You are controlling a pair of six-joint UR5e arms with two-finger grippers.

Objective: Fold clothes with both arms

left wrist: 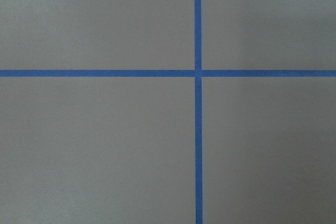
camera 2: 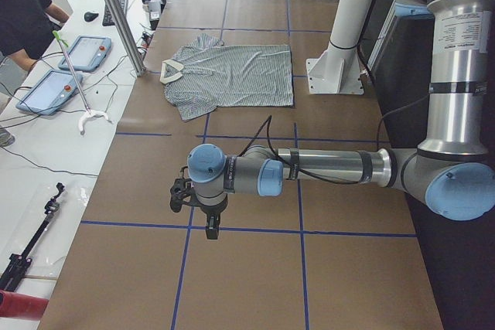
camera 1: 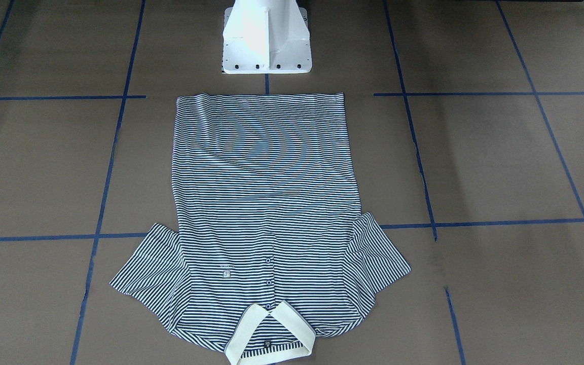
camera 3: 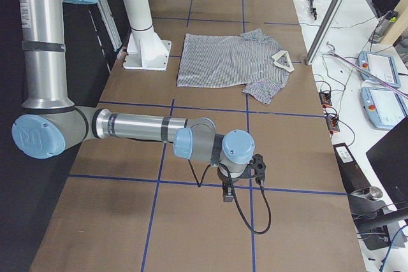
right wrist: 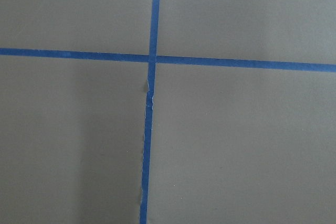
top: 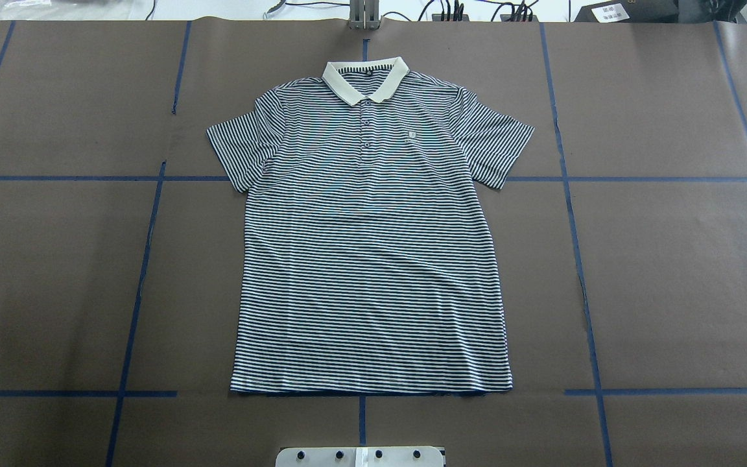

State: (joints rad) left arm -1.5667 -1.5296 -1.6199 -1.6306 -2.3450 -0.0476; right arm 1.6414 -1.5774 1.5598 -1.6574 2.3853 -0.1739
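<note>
Polo shirt (top: 373, 246) lies flat and unfolded at the middle of the table (top: 672, 272); every fold is left to do. Left gripper (camera 2: 210, 226) and right gripper (camera 3: 227, 193) hover far from it; whether released or clenched, I cannot tell.

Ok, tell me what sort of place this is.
Probably a robotics lab workcell: a left arm and right arm over a table gridded with blue tape, and teach pendants on a cabled side bench.
</note>
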